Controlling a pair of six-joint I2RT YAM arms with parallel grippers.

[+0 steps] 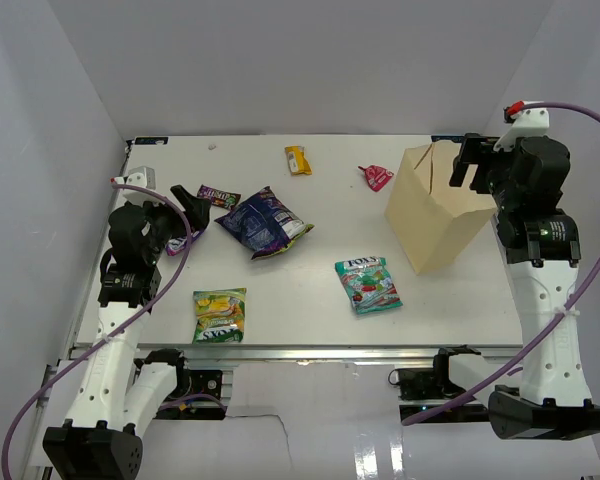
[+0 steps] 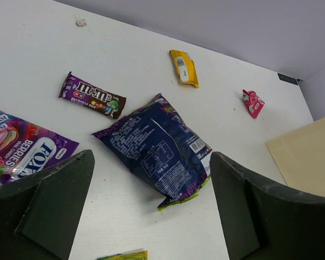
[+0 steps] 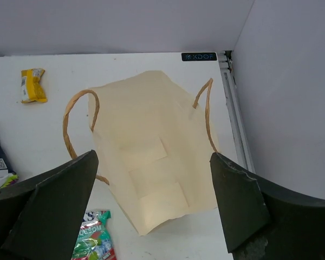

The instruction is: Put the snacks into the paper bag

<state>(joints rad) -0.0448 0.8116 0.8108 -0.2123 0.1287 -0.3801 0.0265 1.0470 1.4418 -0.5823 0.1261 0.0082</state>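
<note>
Wide-open, empty right fingers (image 3: 49, 211) hover close above upright tan kraft paper bag (image 3: 151, 141); left fingers (image 2: 54, 206), equally open and empty, hang well left of it.

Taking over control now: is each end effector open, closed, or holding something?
Left end effector: open, holding nothing.
Right end effector: open, holding nothing, at the paper bag.
</note>
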